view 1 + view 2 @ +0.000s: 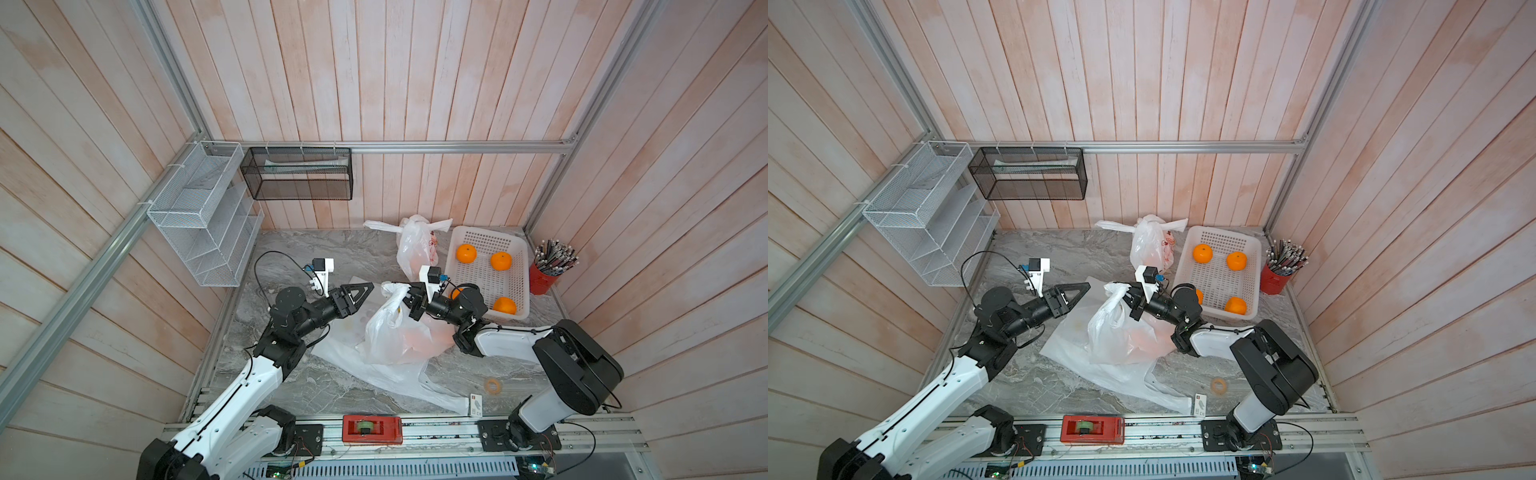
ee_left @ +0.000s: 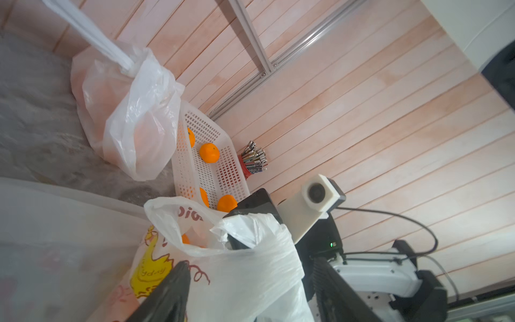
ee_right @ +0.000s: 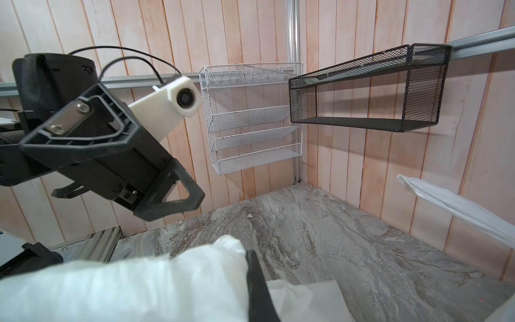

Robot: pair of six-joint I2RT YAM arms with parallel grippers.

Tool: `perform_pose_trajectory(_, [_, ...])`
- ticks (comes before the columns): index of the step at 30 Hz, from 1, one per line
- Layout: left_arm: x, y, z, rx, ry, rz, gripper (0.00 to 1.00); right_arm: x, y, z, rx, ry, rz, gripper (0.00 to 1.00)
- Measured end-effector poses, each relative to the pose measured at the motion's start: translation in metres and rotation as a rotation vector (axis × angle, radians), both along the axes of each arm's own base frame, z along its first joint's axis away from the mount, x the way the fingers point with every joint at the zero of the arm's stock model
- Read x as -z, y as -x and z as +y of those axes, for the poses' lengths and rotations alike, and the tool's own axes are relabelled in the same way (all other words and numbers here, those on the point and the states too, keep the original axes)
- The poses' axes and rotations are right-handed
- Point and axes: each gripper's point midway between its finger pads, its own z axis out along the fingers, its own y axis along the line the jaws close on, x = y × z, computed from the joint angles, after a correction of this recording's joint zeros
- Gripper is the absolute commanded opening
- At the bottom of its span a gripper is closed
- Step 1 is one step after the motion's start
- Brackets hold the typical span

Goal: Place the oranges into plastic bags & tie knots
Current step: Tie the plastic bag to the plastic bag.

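Carefully Toward the Second Knot

Closest to our base rail, a flat bag (image 1: 399,380) lay empty on the marble table (image 1: 291,386), partly under the filled bag (image 1: 395,338), whose thin film showed an orange glow. Our right gripper (image 1: 409,296) was clamped shut on that bag's bunched top, holding it raised. Our left gripper (image 1: 365,297) stood with jaws wide, just beside the same bunch and gripping nothing. From its wrist camera the bag's mouth gaped, with fruit visible inside.

We judged the step in hand to be catching the free handle for the tie. To do it well, we reckoned the left should close on one handle strip alone, low enough to leave a tail. The right would need to keep tension so the film neither slackened nor tore. Which strip was which we could not tell.

Farther off, four oranges (image 1: 500,261) sat loose in the white basket (image 1: 478,278), one half hidden by the right arm. Farthest, against the wall, a tied bag (image 1: 415,253) rested with its knot (image 1: 409,226) ends splayed.
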Motion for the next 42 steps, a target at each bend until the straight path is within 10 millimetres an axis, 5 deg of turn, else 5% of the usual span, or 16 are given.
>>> perform_pose_trajectory(8, [0.021,-0.013,-0.018,0.036,0.131,0.259,0.61,0.001,0.001,0.001,0.005,0.005,-0.01,0.05])
perform_pose_trajectory(20, [0.011,-0.024,-0.046,0.102,0.181,0.311,0.54,0.0,0.002,0.001,0.005,0.004,-0.014,0.05])
perform_pose_trajectory(35, [0.017,-0.023,-0.057,0.109,0.187,0.341,0.27,-0.003,0.003,-0.003,0.021,-0.017,-0.034,0.05])
perform_pose_trajectory(42, [0.019,-0.029,-0.053,0.071,0.189,0.337,0.03,-0.006,0.001,-0.005,0.035,-0.026,-0.038,0.11])
